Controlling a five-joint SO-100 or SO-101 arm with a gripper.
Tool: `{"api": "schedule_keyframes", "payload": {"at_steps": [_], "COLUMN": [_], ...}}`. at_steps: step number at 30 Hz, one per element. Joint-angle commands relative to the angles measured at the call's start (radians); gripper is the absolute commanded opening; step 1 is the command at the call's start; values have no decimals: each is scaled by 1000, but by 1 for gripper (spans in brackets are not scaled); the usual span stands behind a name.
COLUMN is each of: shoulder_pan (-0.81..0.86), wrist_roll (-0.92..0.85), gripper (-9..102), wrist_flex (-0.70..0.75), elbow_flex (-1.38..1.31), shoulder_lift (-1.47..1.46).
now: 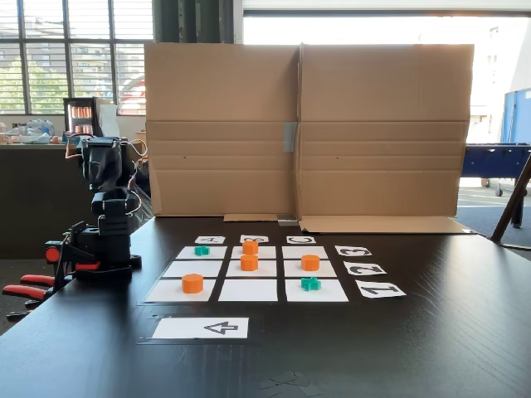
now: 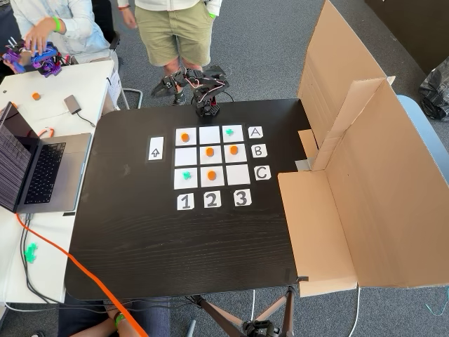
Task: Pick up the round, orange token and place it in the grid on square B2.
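Tool (image 2: 170,86) state unreadable, perhaps folded; grid (image 2: 238,174) labelled A-C, 1-3; orange token (image 2: 209,152) on B2.

The round, orange token (image 2: 209,151) I'm after stands upright on square B2 (image 2: 203,156), the centre cell of the grid (image 2: 240,174). It is a short bright-orange cylinder (image 1: 249,263), flat face up. Relative to B2, the grid's eight other white cells surround it.
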Motion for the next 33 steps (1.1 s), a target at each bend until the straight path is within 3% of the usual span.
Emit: {"api": "schedule_keyframes", "payload": {"at_steps": [1,10,33], "shoulder_pan": [127,287,293], "wrist_roll": [-11,-31,-32], "gripper": [-1,-1,-1], "wrist_flex": [29,18,8], "elbow_flex": [190,433,477], "shoulder_lift": [187,279,279]}}
